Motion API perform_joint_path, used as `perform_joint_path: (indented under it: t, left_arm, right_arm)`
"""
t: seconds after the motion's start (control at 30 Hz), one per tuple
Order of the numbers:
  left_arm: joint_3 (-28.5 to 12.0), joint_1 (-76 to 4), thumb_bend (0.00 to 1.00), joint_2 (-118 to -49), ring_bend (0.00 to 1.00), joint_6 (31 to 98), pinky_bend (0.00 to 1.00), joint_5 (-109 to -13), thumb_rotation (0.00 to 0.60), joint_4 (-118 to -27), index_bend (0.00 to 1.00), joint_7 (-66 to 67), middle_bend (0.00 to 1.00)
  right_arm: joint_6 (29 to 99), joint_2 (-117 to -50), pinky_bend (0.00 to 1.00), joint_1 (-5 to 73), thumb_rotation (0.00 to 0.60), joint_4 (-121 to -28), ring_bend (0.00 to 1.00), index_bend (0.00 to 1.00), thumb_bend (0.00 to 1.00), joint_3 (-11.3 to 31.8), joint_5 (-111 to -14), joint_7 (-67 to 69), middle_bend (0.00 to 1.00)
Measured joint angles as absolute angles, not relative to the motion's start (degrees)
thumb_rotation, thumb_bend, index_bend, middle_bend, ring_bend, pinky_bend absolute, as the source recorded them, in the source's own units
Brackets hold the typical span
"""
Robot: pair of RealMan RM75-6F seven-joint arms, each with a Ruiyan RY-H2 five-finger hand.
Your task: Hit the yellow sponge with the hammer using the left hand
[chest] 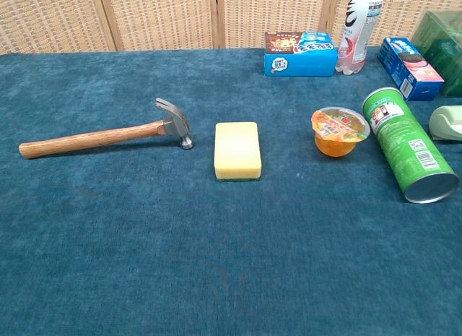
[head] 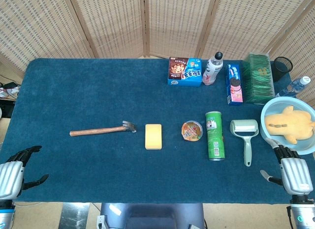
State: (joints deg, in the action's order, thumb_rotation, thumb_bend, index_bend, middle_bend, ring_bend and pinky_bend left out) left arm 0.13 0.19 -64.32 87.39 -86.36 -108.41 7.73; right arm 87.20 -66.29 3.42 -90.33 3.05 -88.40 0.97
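While both my hands sit at the near table edge, status:
hammer (head: 102,131): flat on the blue cloth, wooden handle pointing left, head just left of the yellow sponge (head: 153,136), small gap between them, not touching.
left hand (head: 15,172): at the near-left corner, fingers spread apart, holding nothing, well apart from the hammer handle.
right hand (head: 291,171): near-right edge, fingers apart, empty, fingertips just beside the rim of the blue bowl (head: 268,110).
open room: bare cloth from my left hand up to the handle, and all along the left and far-left of the table (head: 74,86).
clutter: right of the sponge sit a jelly cup (head: 192,130), a green can (head: 214,135) on its side, a lint roller (head: 245,135); boxes and bottles along the far-right edge.
head view only: both hands, bowl with a yellow plush toy (head: 289,122), table edges.
chest view only: closer look at the hammer's claw and face; neither hand shows here.
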Motion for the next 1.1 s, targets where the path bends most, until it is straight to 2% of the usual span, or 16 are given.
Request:
perform_joint_path:
  t: [0.63,0.77,0.9,1.1]
  left_arm:
    - [0.3,0.1,0.13,-61.5,0.27,87.5,0.32,-87.3,0.6,-109.3,0.21,7.0,0.28]
    - [-0.3,-1.3,0.13,-60.9,0.27,85.5,0.34,-86.8,0.6,-109.1,0.27,7.0,0.28]
    - [-1.6,-4.0,0.12,-60.3,0.27,81.6,0.37,-85.0,0.6,-109.1,0.34,7.6,0.33]
    - [-4.2,-9.1,0.13,-60.7,0.27,75.0,0.37,-80.5,0.6,-108.8,0.35,9.8,0.34]
  right_arm:
    - [89.1,-66.5,0.27,2.2,0.6,-89.6,0.28,0.15,0.18,2.6,-89.2,2.4,0.22]
    - [89.2,-66.5,0.27,2.1,0.6,-89.5,0.28,0.15,0.18,2.6,-89.2,2.6,0.22]
    - [89.3,-66.4,0.28,1.8,0.6,-89.3,0.29,0.17,0.18,2.8,-88.6,2.9,0.22]
    - [88.8,-66.4,0.28,1.8,0.6,-88.9,0.29,0.17,0.18,3.0,-87.8,3.2,0.22]
